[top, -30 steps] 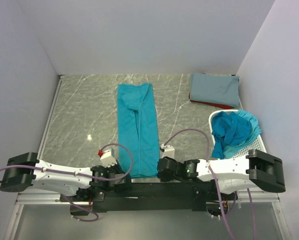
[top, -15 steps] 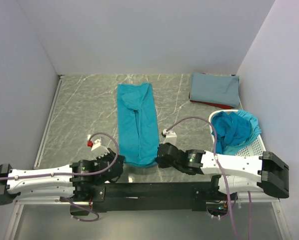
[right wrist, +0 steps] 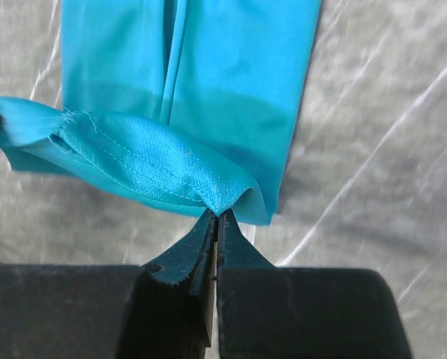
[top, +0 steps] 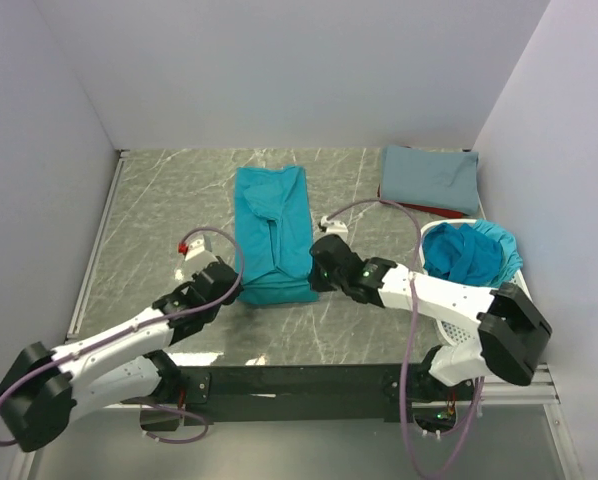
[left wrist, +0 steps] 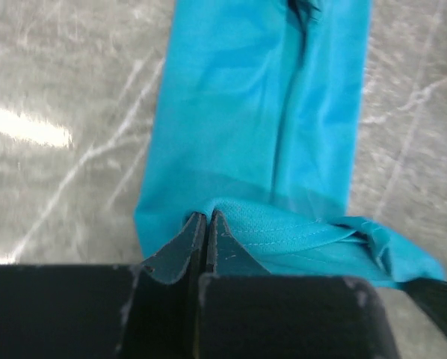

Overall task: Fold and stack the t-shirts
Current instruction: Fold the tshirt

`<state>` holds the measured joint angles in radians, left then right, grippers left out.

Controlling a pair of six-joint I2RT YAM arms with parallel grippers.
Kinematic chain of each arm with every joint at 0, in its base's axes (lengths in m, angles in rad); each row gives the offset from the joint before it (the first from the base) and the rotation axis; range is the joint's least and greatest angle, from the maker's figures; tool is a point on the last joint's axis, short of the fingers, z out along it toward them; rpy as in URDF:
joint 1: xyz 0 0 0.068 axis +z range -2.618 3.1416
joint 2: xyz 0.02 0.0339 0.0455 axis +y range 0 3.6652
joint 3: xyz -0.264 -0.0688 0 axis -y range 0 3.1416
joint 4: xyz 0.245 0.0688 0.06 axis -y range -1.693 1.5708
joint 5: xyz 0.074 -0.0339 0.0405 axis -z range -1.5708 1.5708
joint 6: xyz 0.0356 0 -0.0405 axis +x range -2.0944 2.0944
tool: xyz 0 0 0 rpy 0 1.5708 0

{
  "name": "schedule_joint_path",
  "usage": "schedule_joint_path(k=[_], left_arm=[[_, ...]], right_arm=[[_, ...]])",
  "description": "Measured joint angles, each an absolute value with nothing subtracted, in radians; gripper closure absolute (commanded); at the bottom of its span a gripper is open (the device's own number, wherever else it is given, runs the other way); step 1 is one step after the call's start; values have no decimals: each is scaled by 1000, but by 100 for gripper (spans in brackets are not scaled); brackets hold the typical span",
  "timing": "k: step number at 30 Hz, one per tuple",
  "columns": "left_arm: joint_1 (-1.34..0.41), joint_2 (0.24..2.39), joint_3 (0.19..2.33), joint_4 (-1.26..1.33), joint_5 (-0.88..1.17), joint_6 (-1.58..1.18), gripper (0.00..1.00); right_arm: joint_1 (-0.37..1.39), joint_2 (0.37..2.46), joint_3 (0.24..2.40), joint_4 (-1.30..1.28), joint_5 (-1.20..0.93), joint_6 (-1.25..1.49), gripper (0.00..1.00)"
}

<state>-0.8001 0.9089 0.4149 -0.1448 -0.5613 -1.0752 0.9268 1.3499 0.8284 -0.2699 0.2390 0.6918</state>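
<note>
Top external view: your left gripper (top: 235, 287) and right gripper (top: 317, 272) each pinch a hem corner of the teal t-shirt (top: 271, 205); its length runs straight ahead of both.

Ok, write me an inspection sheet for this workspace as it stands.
Surface: grey marbled table.
Job's things: long teal shirt lying flat, near hem lifted and doubled over; folded grey-blue shirt on a dark red shirt, far right; crumpled teal shirts in the basket.
Clutter: white basket.
Tools: left tool and right tool each shut on a hem corner.
Cables: purple cables loop above both arms.
Surroundings: plain walls.
</note>
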Motion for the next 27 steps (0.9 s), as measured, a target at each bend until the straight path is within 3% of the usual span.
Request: schedule_joint_path(k=[16, 27], left_arm=[[-426, 1393, 638, 205, -250, -833, 100], [-331, 1728, 858, 280, -115, -768, 100]], right_arm=[[682, 1723, 1157, -233, 89, 524, 100], [586, 1937, 1395, -263, 11, 463, 100]])
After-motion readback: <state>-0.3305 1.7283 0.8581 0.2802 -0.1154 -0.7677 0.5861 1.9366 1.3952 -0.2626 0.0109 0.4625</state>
